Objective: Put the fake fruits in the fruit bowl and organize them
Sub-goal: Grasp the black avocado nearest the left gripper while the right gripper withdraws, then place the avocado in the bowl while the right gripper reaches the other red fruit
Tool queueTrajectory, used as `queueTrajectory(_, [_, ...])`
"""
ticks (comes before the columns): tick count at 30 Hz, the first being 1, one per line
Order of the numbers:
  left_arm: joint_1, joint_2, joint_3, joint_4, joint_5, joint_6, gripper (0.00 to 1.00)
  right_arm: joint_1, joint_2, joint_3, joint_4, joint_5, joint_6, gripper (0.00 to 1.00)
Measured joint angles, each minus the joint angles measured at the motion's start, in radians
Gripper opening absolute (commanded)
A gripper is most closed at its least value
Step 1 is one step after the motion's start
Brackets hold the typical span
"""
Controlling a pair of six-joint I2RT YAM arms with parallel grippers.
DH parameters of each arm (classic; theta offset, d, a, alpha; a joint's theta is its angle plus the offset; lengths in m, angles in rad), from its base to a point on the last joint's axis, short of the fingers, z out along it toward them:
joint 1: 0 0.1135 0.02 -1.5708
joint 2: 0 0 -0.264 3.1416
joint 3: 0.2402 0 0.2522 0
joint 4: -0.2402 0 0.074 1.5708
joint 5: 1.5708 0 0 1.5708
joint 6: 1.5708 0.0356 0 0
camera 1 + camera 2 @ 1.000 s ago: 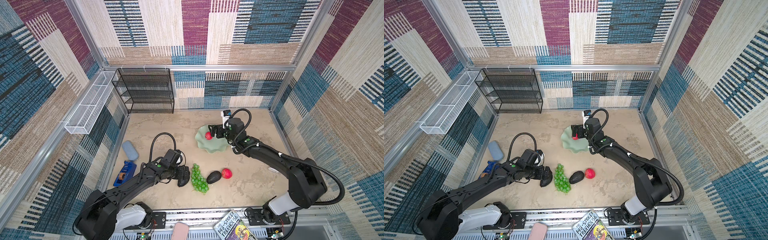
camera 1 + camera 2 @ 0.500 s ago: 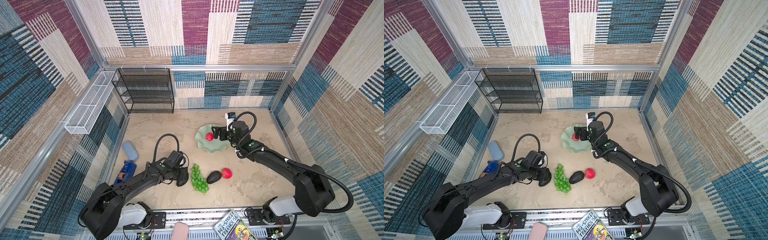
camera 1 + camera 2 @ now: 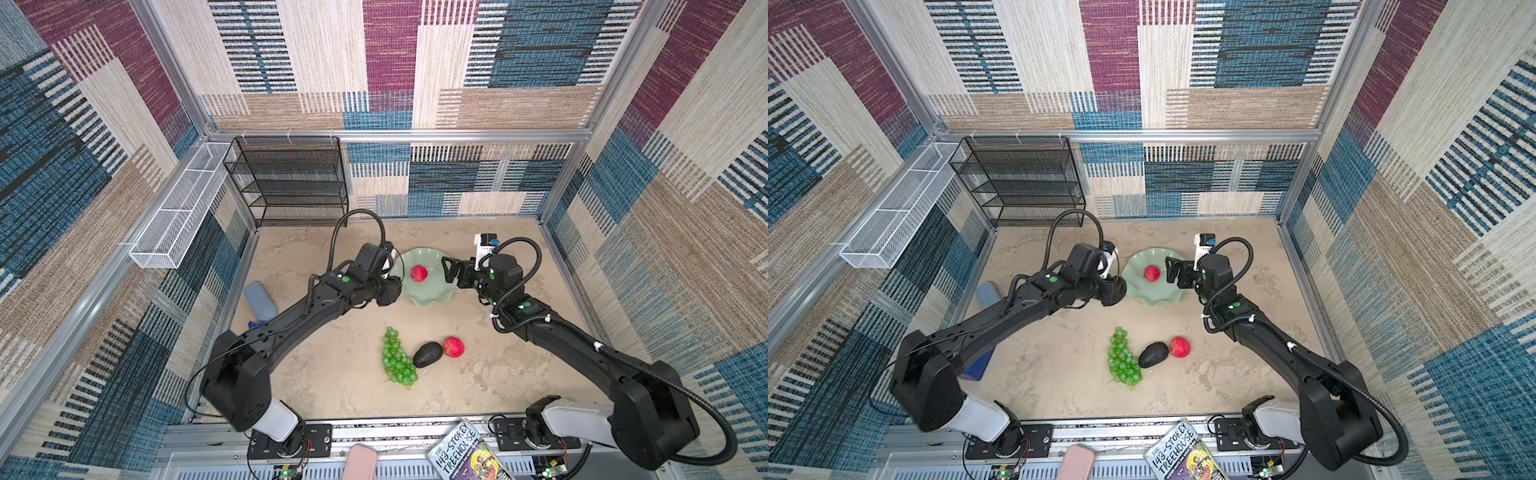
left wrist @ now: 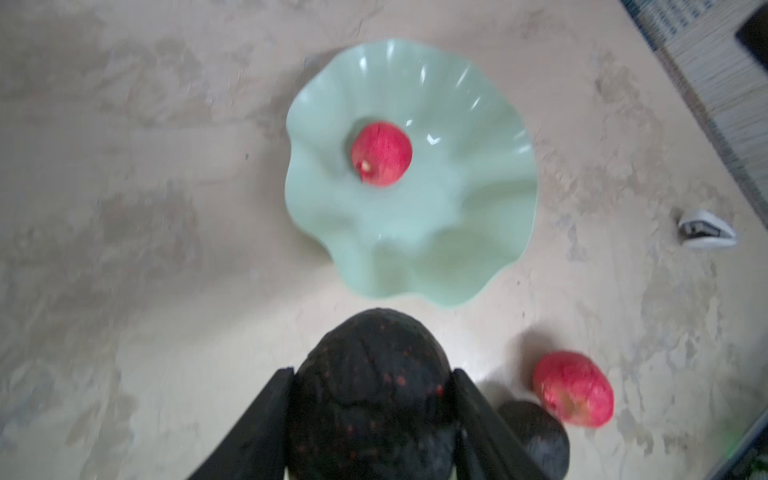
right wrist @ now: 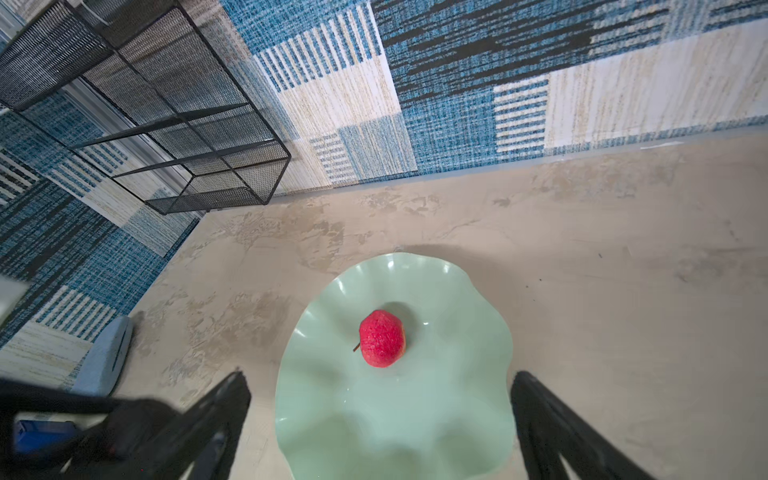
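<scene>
The pale green fruit bowl stands mid-table with one red fruit in it. My left gripper hangs beside the bowl's left rim. In the left wrist view the left gripper is shut on a dark avocado. My right gripper stands open and empty over the bowl's right rim. In front of the bowl, green grapes, a second avocado and another red fruit lie on the table.
A black wire rack stands at the back left, with a white wire basket on the left wall. A grey-blue object lies near the left wall. A book and a pink item sit on the front rail.
My left gripper shut on an avocado beside the grapes and carried it up and back to the bowl's left rim. My right gripper drew back to the right off the red fruit.
</scene>
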Motion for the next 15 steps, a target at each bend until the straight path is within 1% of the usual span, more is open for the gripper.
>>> queueTrajectory(4, [-0.001,0.219,0.258,-0.035,0.044,0.04,0.54,-0.007,-0.098,-0.04,-0.027,0.012,0.003,1.0])
queueTrajectory(6, [-0.002,0.307,0.362,-0.061,0.078,0.048,0.54,-0.009,-0.141,-0.051,-0.053,0.024,0.003,1.0])
queueTrajectory(10, [-0.01,0.457,0.518,-0.113,0.116,0.049,0.53,-0.01,-0.204,-0.061,-0.107,0.035,0.003,1.0])
queueTrajectory(15, [-0.044,0.586,0.661,-0.175,0.137,0.045,0.54,-0.011,-0.21,-0.052,-0.166,0.042,-0.002,1.0])
